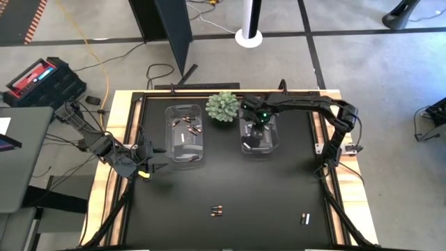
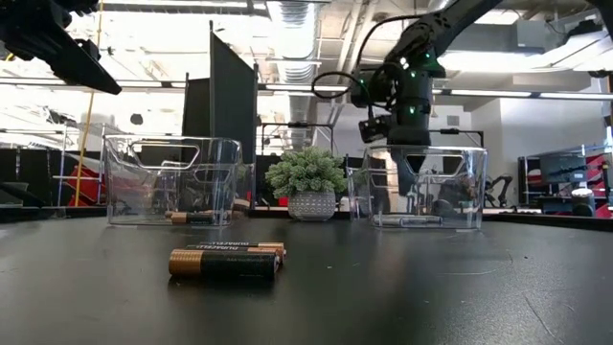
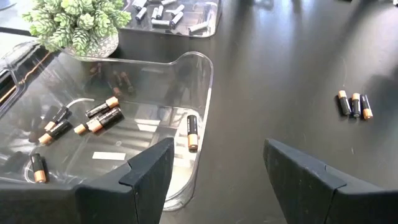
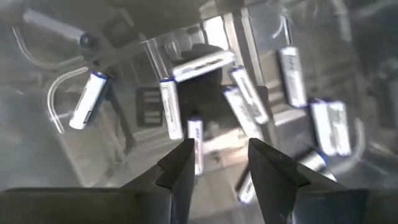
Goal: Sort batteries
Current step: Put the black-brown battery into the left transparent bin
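Note:
Several pale silver batteries (image 4: pixel 249 102) lie in the right clear bin (image 1: pixel 273 143). My right gripper (image 4: pixel 221 155) points down into that bin (image 2: pixel 460 187), open, its fingertips apart above the pile. One pale cell (image 4: pixel 194 146) shows just past one fingertip. Dark copper-ended batteries (image 3: pixel 102 115) lie in the left clear bin (image 3: pixel 205 81). More dark batteries (image 1: pixel 217 210) lie on the black table near its front edge. My left gripper (image 3: pixel 217 168) is open, with nothing between its fingers, near the table's left edge beside the left bin (image 1: pixel 185 132).
A green spiky plant (image 1: pixel 223 106) in a pot stands between the two bins at the back. Two more batteries lie near the table's front right. The dark batteries (image 2: pixel 227 261) lie side by side in the open middle front.

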